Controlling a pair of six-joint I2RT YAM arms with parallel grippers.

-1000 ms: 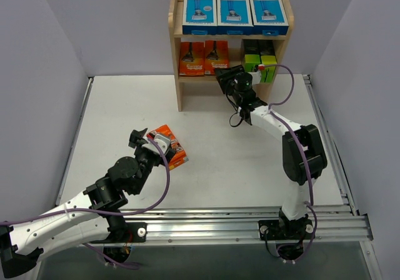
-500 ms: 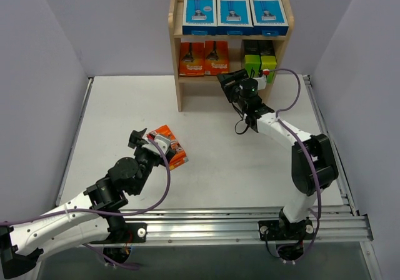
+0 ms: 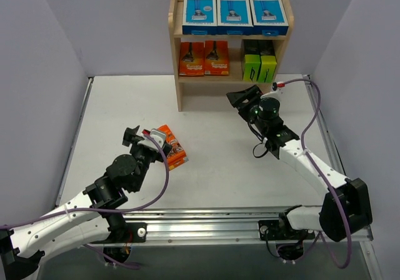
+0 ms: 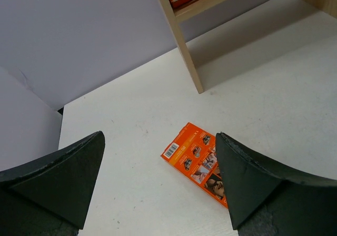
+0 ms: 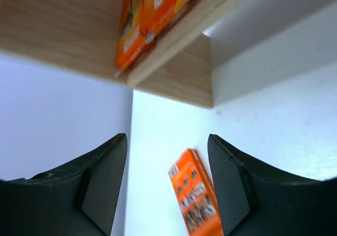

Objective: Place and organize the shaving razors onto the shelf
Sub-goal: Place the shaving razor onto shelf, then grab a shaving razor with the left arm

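Right end effector point(image 3: 242, 96) is out and away! A second ago it was tucked up against the right end of the middle tier. Now it swings back over the surface point(image 3: 219, 161), fingers apart, nothing between them.

Behind it, the shelf point(image 3: 179, 55) at the far edge looks nearly stocked. Three blue-and-white boxes point(image 3: 233, 12) stand side by side along the top tier. Below them, the black-and-lime boxes point(image 3: 259, 64) sit at the right end of the middle tier, free of any grip, so that drop-off looks done. Two orange packs point(image 3: 204, 58) stand at the left of that same tier, with a gap between them and the lime pair.

Over on the near left, the left end effector point(image 3: 140, 134) hangs with its fingers spread wide and empty. The loose orange pack point(image 3: 172, 147) lies flat on the surface just beside its right finger, where it lay a second ago.

That one pack looks like the last job, and the gap on the middle tier seems its likely home.
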